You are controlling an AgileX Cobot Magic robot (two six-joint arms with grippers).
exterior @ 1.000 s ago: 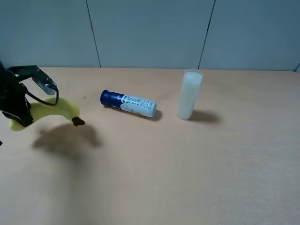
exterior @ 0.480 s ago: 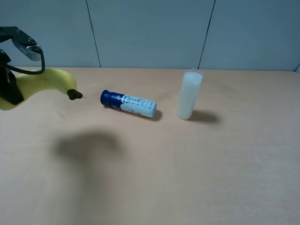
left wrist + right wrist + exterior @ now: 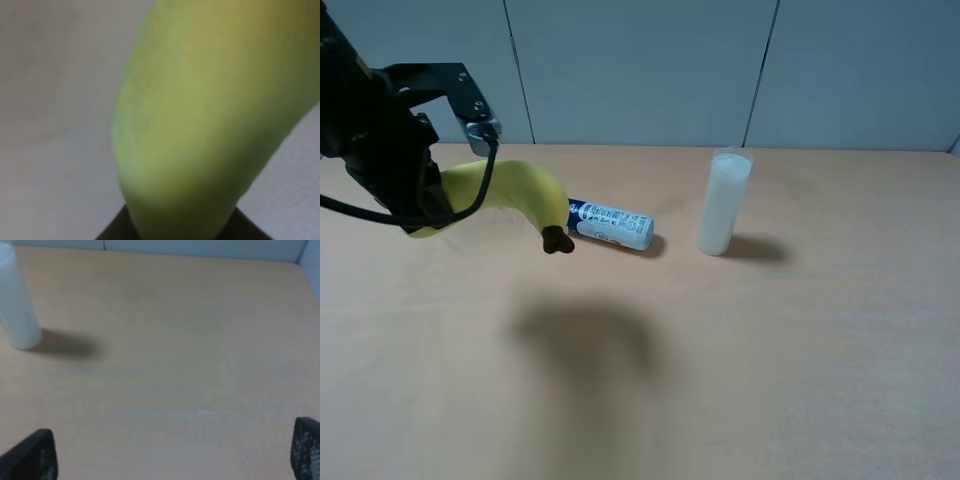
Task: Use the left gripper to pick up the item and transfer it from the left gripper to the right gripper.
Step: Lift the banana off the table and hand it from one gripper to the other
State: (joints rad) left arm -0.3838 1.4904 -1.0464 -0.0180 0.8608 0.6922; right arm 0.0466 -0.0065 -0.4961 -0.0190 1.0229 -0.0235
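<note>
The left end effector (image 3: 423, 205) is clenched on the thick end of the banana (image 3: 510, 185), holding it in the air clear of the desk (image 3: 800, 380). The fruit curves rightward away from the grasp, its dark stem tip drooping. Beyond that tip, further from the left end effector, lies the white bottle (image 3: 612, 226). An upright translucent cylinder (image 3: 723, 203) stands well apart to the right. The right end effector (image 3: 167, 454) is released, its fingers spread wide above bare desk. Risk assessment: the hold sits at one end only, so the long free length may pivot or slip and drop near the bottle. At handover the receiving fingers could close on the narrow stem or foul the left fingers. Limits of inspection: the bottle's cap is partly hidden behind the banana. The left wrist view is filled by blurred peel, so finger contact is unseen. The right end effector is absent from the high view, and its wrist view shows only fingertips.
</note>
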